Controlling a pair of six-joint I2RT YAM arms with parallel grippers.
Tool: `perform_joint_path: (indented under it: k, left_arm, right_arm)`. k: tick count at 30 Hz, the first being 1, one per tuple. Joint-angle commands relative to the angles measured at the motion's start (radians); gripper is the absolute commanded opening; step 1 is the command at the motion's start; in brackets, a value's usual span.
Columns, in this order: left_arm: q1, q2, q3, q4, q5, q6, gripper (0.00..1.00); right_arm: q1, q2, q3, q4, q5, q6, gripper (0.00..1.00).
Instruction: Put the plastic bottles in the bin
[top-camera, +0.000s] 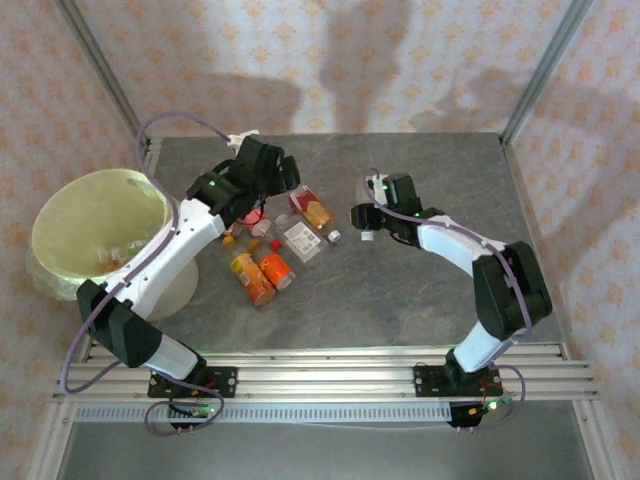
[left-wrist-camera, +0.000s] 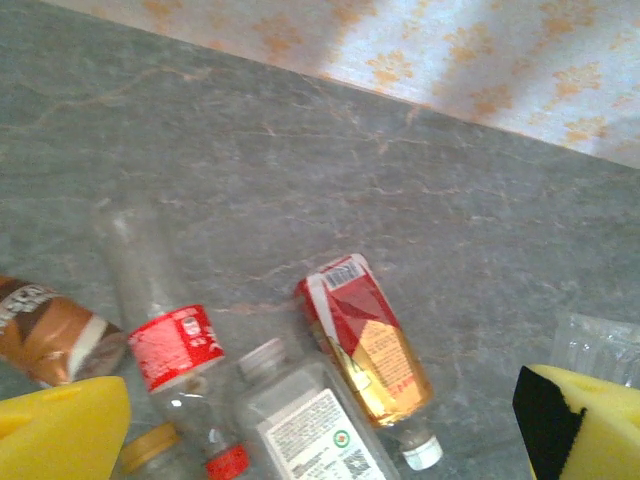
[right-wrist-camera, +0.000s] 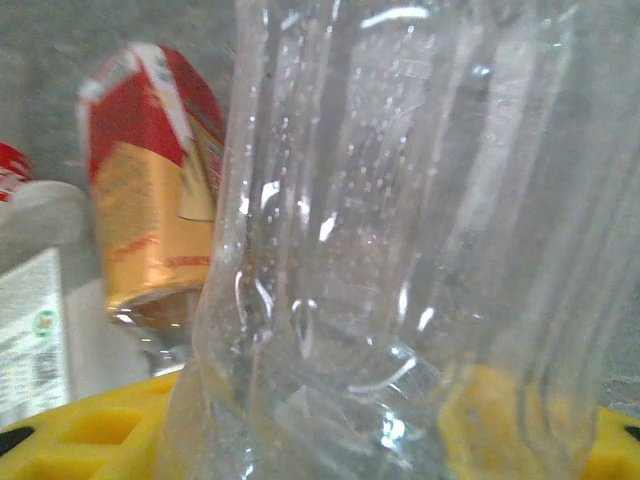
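My right gripper (right-wrist-camera: 325, 440) is closed on a clear bottle (right-wrist-camera: 400, 200). The bottle's wall stands between my yellow pads (right-wrist-camera: 95, 425) and looks dented where they press. From above, this grip sits right of the middle of the table (top-camera: 400, 300), well apart from the bin (top-camera: 80, 200), which stands off the table's left edge. The bottle is off the surface already.

My left gripper (left-wrist-camera: 320, 440) is spread wide with nothing between its fingertips. It hangs over the heap left of centre: a red-label bottle (left-wrist-camera: 170, 345), a white-label bottle (left-wrist-camera: 305, 430), a red-and-orange bottle (left-wrist-camera: 365, 340) and a brown-label bottle (left-wrist-camera: 50, 335). Two orange bottles (top-camera: 262, 275) lie on the near side of the heap.

I judge the step in hand to be the pick of the clear bottle, with the lift already begun. The next move calls for a firm squeeze, since the thin plastic may buckle and slip, then a further lift high enough to clear the heap. After that comes a handover to my left gripper, which takes the bottle to the bin. My own left arm lies across that path, so it can meet the right gripper and take the bottle. For a later pick, the red-and-orange bottle lies freest, at the right edge of the heap.
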Motion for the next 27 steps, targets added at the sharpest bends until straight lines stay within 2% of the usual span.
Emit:
perform_joint_path:
  k: [1,3,7,11,17,27]
  left_arm:
    - [-0.003,-0.019,-0.052,0.109,0.040,-0.011,1.00]
    - [-0.001,-0.033,-0.091,0.181,0.102,-0.019,1.00]
    - [-0.003,-0.020,-0.104,0.278,0.314,0.029,1.00]
    - [-0.006,-0.017,-0.117,0.326,0.416,0.115,1.00]
    - [-0.006,-0.019,-0.176,0.497,0.638,0.111,1.00]
    - [-0.006,0.024,-0.218,0.659,0.785,0.044,0.97]
  right_arm:
    - [-0.003,-0.068,-0.028,0.072,-0.067,-0.008,0.47]
    - [-0.002,-0.104,-0.044,0.084,-0.112,-0.015,0.47]
    - [0.016,-0.162,-0.063,0.109,-0.183,-0.041,0.47]
    - [0.023,-0.193,-0.068,0.128,-0.260,-0.055,0.48]
    - [0.025,-0.232,-0.102,0.206,-0.328,-0.051,0.48]
    - [0.047,-0.269,-0.136,0.377,-0.476,0.019,0.48]
